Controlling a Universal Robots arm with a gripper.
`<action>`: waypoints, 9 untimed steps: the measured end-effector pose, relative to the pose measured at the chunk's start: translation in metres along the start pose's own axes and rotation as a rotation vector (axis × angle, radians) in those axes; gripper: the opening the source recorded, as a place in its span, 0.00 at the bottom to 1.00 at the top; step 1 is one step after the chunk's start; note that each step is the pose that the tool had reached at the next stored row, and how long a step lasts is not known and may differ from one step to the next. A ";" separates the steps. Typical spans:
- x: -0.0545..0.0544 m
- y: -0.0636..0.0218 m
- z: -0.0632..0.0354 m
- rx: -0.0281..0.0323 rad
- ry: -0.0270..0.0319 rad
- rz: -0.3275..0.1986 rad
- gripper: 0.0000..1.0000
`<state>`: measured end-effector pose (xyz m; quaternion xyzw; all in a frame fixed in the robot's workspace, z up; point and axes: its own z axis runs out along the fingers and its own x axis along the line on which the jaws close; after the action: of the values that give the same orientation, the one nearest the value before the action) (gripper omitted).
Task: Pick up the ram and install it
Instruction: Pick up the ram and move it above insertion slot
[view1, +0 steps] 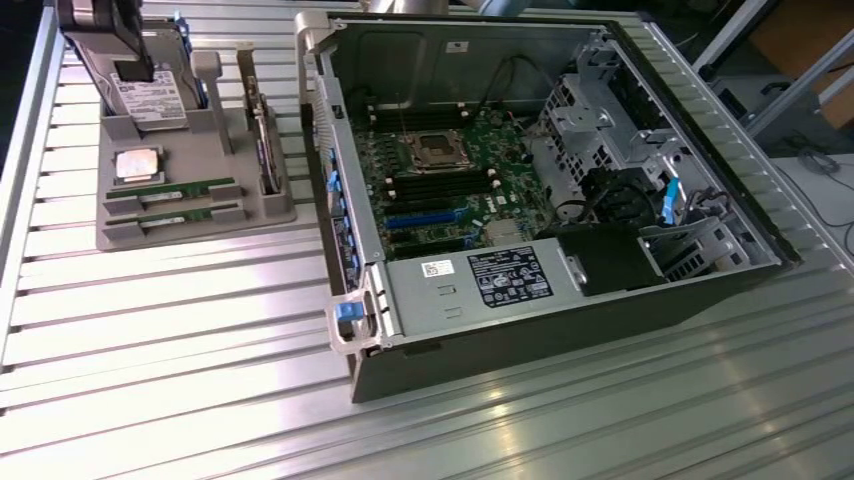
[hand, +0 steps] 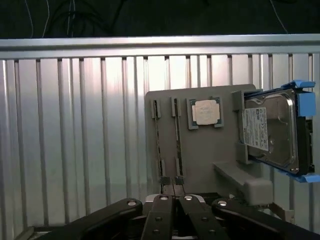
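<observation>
Room first. The grey holder (view1: 134, 235) sits in the upper left of the exterior view, close to the raised left edge of the ribbed table (view1: 200, 330). A strip of bare table separates it from the open PC case (view1: 467, 350). The case's near wall, the one with the blue tabs, stands up between the holder and the motherboard (view1: 441, 190). The whole lower part of the frame is bare table.

The ram hasn't been lifted yet. The upper ram stick (view1: 180, 188) and the lower ram stick (view1: 184, 212) stand on edge in parallel slots of the holder. Both are long thin green strips with dark chips, and they look identical, so I can't tell which one is meant. The CPU (view1: 138, 163) lies just above them and the hard drive (view1: 150, 95) stands above that. The wider card with the bracket (view1: 267, 140) is on the holder's right side.

The wrist view gives me the gripper (hand: 173, 196). Its black fingers are pressed together with nothing between them, and they sit just short of the near ends of the two sticks, roughly between them. That view also shows the sticks edge-on, the drive's blue caddy and the table's far rail. The exterior view adds the case interior, with long black slots beside the socket, and the power supply (view1: 467, 285).
</observation>
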<state>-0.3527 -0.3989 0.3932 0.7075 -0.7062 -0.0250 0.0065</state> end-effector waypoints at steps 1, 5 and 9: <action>0.000 0.0000 0.0000 -0.0008 0.0013 -0.029 0.11; 0.000 0.0000 0.0000 -0.0020 0.0035 -0.077 0.11; 0.000 0.0000 0.0000 -0.0020 0.0035 -0.077 0.11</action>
<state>-0.3527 -0.3989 0.3931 0.7342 -0.6784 -0.0247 0.0075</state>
